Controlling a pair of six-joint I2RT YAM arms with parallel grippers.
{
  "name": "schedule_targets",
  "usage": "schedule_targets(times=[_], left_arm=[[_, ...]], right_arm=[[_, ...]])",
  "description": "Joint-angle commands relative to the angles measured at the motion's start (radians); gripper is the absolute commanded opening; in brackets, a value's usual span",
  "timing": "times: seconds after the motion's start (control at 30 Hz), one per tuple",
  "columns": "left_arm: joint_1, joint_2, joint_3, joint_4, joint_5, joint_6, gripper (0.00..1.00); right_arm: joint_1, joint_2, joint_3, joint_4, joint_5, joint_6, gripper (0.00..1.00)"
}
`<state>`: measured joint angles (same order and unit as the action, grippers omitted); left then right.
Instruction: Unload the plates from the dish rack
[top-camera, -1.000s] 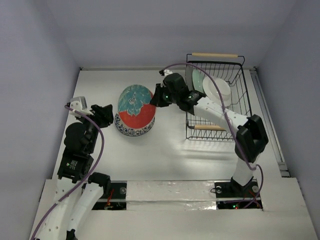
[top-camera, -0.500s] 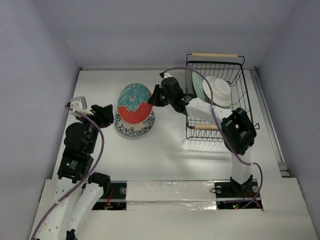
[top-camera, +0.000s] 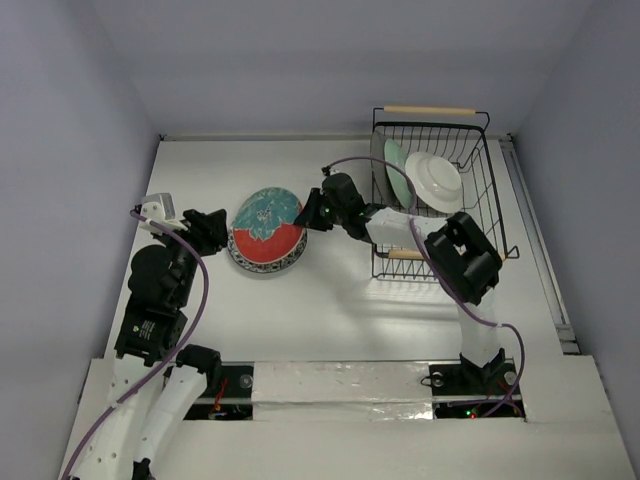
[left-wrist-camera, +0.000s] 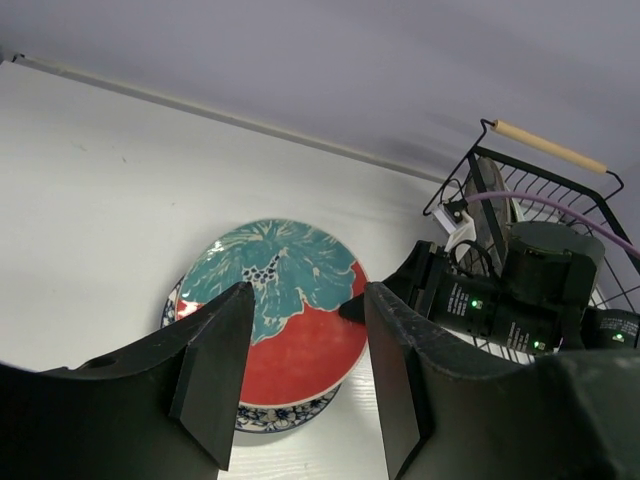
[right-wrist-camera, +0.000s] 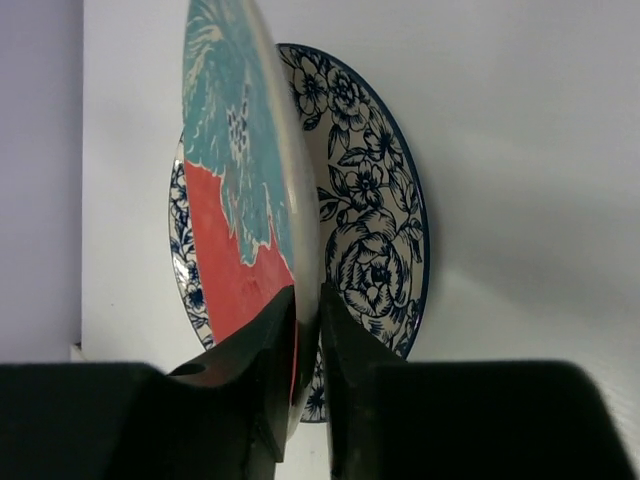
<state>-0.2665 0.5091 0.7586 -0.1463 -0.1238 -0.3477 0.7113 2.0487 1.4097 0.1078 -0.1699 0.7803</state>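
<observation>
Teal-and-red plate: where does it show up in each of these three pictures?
Top external: teal-and-red plate left of centre, tilted.
Left wrist: the plate sits lower middle, face showing.
Right wrist: the plate is upper left, edge-on, pinched in the right claw.
Shared landmark: the blue-floral plate beneath it, seen in all three.

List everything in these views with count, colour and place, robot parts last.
table: one, white
dish rack: one, black wire with wooden handles, table's far right
blue-floral plate: one, white and blue, flat on the table
teal-and-red plate: one, teal and red, held tilted over the blue-floral plate
mint green plate: one, pale green, upright in the dish rack
white plate: one, white, leaning in the rack beside it
left gripper: one, black, open, left of the blue-floral plate
right gripper: one, black, shut on the teal-and-red plate
</observation>
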Motion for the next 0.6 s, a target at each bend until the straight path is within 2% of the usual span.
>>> schedule_targets(times=[0.0, 0.03, 0.27, 0.33, 0.37, 0.43, 0.57], left_arm=[[0.006, 0.000, -0.015, 0.056, 0.015, 0.001, 0.45], [0.006, 0.000, -0.015, 0.057, 0.016, 0.001, 0.46], [0.006, -0.001, -0.016, 0.057, 0.023, 0.001, 0.46], [0.006, -0.003, -0.016, 0.059, 0.023, 0.001, 0.46], [0.006, -0.004, -0.016, 0.059, 0.023, -0.002, 0.46], [0.006, -0.004, -0.016, 0.057, 0.024, -0.002, 0.46], [0.006, -0.011, -0.016, 0.060, 0.026, -0.002, 0.46]], right_arm=[[0.005, -0.071, -0.018, 0.124, -0.030, 0.017, 0.25], [0.005, -0.073, -0.024, 0.115, -0.026, 0.011, 0.30], [0.005, -0.108, -0.061, 0.007, 0.018, -0.050, 0.45], [0.005, -0.117, -0.057, -0.039, 0.039, -0.082, 0.52], [0.005, -0.130, -0.057, -0.055, 0.046, -0.093, 0.60], [0.014, -0.145, -0.057, -0.100, 0.076, -0.130, 0.69], [0.023, -0.186, -0.058, -0.177, 0.102, -0.183, 0.79]])
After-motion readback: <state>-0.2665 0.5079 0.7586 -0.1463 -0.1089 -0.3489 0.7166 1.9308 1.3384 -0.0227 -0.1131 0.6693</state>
